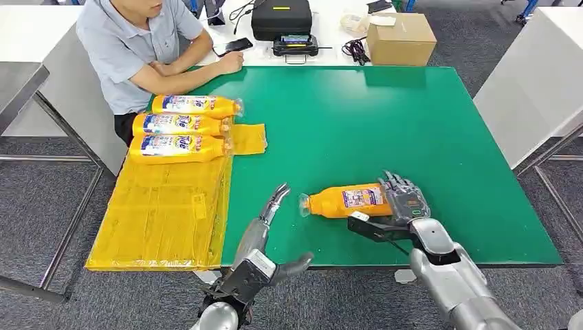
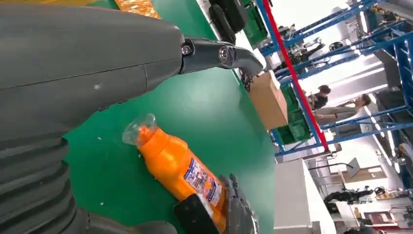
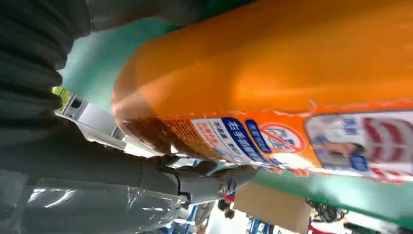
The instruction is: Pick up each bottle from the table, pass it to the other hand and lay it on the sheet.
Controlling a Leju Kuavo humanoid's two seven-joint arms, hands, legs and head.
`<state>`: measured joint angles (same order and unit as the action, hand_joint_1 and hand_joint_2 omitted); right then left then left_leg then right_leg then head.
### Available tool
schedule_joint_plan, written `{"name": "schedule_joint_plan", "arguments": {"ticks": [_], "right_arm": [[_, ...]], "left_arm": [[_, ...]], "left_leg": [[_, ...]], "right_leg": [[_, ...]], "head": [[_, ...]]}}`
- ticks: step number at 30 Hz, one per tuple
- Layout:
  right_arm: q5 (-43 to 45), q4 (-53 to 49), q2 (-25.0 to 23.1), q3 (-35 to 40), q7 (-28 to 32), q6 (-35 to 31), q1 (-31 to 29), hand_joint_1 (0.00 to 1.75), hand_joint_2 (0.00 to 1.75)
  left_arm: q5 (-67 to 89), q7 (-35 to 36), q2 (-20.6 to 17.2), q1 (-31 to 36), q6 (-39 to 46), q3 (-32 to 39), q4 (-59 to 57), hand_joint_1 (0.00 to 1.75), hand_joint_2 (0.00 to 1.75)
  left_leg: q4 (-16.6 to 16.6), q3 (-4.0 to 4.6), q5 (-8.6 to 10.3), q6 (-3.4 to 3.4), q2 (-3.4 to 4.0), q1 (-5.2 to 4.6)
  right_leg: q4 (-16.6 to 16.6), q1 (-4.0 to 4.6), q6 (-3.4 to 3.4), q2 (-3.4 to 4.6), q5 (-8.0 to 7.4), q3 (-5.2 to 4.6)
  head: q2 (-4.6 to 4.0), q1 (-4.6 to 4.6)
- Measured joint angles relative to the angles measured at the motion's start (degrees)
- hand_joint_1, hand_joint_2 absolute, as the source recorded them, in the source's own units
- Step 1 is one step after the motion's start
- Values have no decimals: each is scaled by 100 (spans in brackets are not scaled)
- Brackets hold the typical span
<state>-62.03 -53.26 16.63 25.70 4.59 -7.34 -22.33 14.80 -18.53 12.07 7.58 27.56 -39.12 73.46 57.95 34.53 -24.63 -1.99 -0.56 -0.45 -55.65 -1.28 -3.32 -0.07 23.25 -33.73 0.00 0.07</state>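
The right hand [image 1: 407, 201] grips the base of an orange bottle [image 1: 347, 201] lying on the green table [image 1: 412, 124] (cap toward the left hand [image 1: 277, 201], fingers spread, empty), three bottles [image 1: 182, 126] resting on the yellow sheet [image 1: 161, 213].

Grey carpet floor [image 1: 41, 206]; white tables [image 1: 522, 82] around.
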Motion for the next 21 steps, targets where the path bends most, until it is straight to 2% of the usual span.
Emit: {"name": "schedule_joint_plan", "arguments": {"ticks": [8,17,21], "right_arm": [[205,383,96,61,133,144,-281,175,175],[378,599,146,90,339,6,-366,175,175],[925,592,146,24,724,-9,-306,175,175]], "left_arm": [[-92,-2,0,73,-68,-92,-61,0,175],[-98,-46,0,115,-72,-140,-105,0,175],[-131,-116,0,125,-26,-162,-105,0,175]], "left_leg": [[1,-5,0,-1,-1,0],[2,-12,0,-1,-1,-1],[2,-14,0,-1,0,0]], "right_leg": [[0,0,0,-1,0,5],[1,0,0,0,0,12],[0,0,0,0,0,14]], "head": [[0,0],[0,0],[0,0]]}}
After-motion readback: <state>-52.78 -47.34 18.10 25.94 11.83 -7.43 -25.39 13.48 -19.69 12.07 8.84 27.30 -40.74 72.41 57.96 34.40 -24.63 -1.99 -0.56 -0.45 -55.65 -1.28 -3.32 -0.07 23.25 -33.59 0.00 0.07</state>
